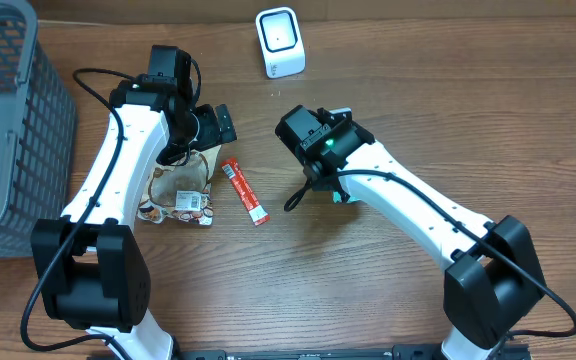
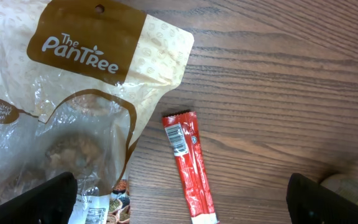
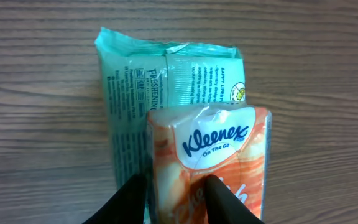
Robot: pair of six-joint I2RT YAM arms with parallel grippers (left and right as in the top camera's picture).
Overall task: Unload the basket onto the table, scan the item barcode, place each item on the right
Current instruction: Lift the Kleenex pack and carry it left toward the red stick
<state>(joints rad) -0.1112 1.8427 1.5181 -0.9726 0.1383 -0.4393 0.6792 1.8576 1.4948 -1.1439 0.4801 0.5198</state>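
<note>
My right gripper [image 3: 178, 202] is shut on an orange-and-white Kleenex tissue pack [image 3: 213, 140], with its dark fingers pinching the pack's left part. Under it a teal wipes pack [image 3: 166, 74] lies flat on the wooden table. In the overhead view the right gripper [image 1: 313, 140] is mid-table, and the white barcode scanner [image 1: 280, 42] stands beyond it at the back. My left gripper [image 2: 188, 202] is wide open over a red stick sachet [image 2: 188, 165] and holds nothing. A barcode shows on that sachet's upper end.
A brown-and-clear "The PanTree" snack pouch [image 2: 73, 93] lies left of the red sachet [image 1: 244, 190], under the left arm. A grey mesh basket [image 1: 8, 130] stands at the far left edge. A black cable loops beside the right arm.
</note>
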